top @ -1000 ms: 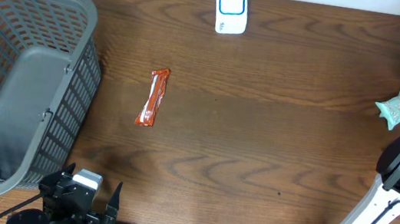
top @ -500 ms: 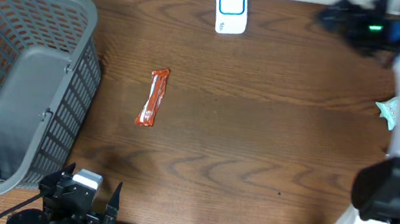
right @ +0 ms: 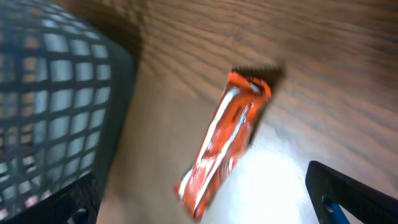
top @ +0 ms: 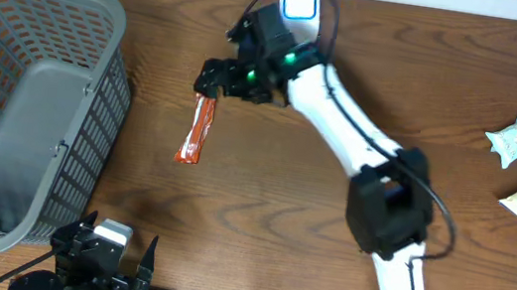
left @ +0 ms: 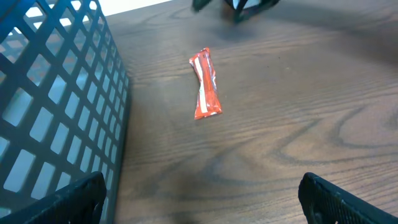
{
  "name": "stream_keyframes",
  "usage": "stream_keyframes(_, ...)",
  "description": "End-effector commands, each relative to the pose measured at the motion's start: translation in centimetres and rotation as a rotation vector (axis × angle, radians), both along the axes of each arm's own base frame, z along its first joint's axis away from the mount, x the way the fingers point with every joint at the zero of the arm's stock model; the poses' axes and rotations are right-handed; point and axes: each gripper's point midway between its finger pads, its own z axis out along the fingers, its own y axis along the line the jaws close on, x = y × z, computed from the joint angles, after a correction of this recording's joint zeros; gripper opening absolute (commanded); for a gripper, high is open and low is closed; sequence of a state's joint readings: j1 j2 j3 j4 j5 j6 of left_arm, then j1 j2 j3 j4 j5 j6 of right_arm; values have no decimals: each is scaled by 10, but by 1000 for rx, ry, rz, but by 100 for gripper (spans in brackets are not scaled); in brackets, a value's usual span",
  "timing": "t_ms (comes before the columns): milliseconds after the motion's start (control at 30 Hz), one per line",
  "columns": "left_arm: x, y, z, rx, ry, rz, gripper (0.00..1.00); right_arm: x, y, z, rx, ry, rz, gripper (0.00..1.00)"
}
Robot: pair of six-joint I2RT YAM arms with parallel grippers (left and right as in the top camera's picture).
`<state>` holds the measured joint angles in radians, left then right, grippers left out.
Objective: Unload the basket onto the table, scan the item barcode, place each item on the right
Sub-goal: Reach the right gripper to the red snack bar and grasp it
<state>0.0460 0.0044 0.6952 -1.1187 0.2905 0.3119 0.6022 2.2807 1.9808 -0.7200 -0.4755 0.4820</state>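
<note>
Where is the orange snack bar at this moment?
Overhead, the orange snack bar lies on the table right of the grey basket, its far end by the right gripper.

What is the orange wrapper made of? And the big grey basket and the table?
The orange wrapper looks like thin shiny plastic film, maybe foil-lined: light glints along it and its ends are crimped flat. The basket looks like matte grey moulded plastic, with an even lattice of holes in its walls. The table looks like dark brown wood with wavy grain, though it could be a wood-look laminate.

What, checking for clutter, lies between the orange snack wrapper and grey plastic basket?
Only bare wooden table between orange snack wrapper and grey plastic basket, per overhead view.
</note>
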Motion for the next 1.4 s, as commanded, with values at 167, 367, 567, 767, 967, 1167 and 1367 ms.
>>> stream_keyframes(167, 0, -1, 3, -1, -11, -8, 98, 5, 16, -75, 67, 80, 77, 99)
stream_keyframes(367, 0, -1, 3, -1, -11, -8, 98, -18, 28, -118, 87, 172, 146, 99)
stream_keyframes(567, 0, -1, 3, -1, -11, -8, 98, -58, 22, -163, 71, 301, 261, 51)
stream_keyframes(767, 0, -1, 3, -1, -11, -8, 98, -61, -4, -182, -53, 271, 301, 1)
stream_keyframes(967, 0, -1, 3, -1, -11, -8, 98, -25, -41, -109, 2, 214, 254, 1)
stream_keyframes(1167, 0, -1, 3, -1, -11, -8, 98, -18, -76, -25, -44, 82, 260, 2)
stream_keyframes(1367, 0, -1, 3, -1, -11, -8, 98, -39, -116, -20, -264, 139, 223, 1)
